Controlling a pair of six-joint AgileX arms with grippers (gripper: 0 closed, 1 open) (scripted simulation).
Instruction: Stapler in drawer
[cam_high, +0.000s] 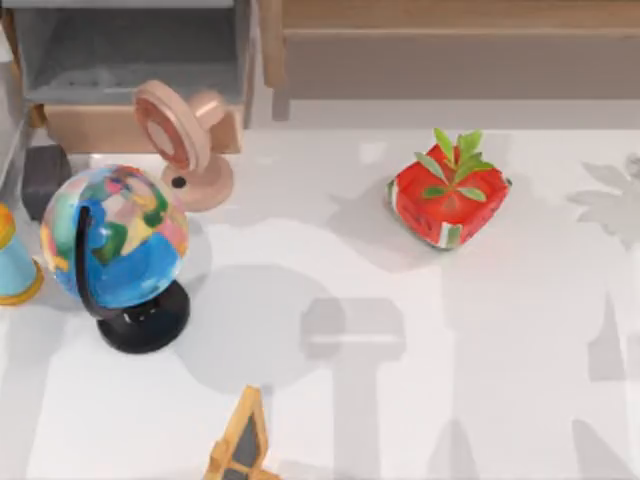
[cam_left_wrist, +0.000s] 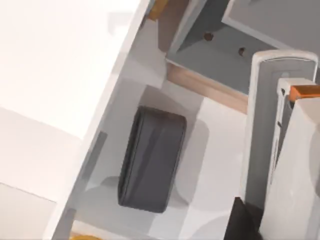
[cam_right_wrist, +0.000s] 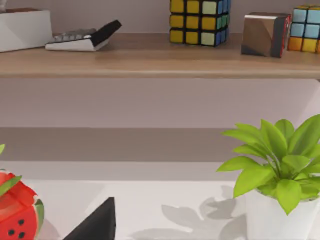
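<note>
white table (cam_high: 520, 350) | drawer (cam_high: 130, 50) top-left | ledge (cam_right_wrist: 150, 55) behind | end effector states: cannot tell

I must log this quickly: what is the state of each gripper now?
Left gripper: closed on the stapler, near the drawer.
Right gripper: cannot be told.

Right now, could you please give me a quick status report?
Left claw by drawer front corner, stapler alongside it. Stapler outside the open drawer. Dark grey block on table beside drawer; globe nearby. Right claw idle, table's right.
</note>
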